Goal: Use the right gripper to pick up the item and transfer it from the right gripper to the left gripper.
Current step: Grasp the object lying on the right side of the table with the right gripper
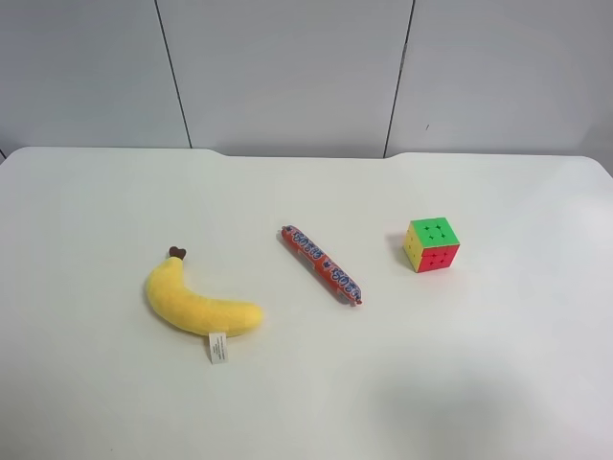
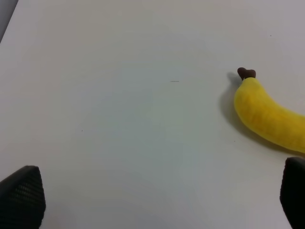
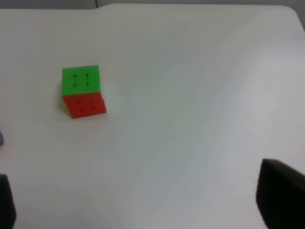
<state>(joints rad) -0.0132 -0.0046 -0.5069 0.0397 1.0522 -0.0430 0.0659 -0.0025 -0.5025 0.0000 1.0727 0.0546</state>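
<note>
Nothing done yet, I reckon: the small green, red and yellow puzzle cube (image 3: 83, 91) sits on the white table (image 3: 190, 119), ahead of my right fingers (image 3: 281, 195), spread and empty. My left fingers (image 2: 21, 198) gape empty too, a yellow plush banana (image 2: 267, 114) beside them. Pickup and handover remain.

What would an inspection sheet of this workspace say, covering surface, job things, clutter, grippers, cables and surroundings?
Surface: white table, three things on it.
Job's things: puzzle cube, green face up, standing free.
Clutter: plush banana and red candy stick, both apart from the cube.
Grippers: right gripper open, short of the cube; left gripper open, near the banana; both empty.
Cables: nothing seen.
Surroundings: grey wall panels behind the table.
</note>
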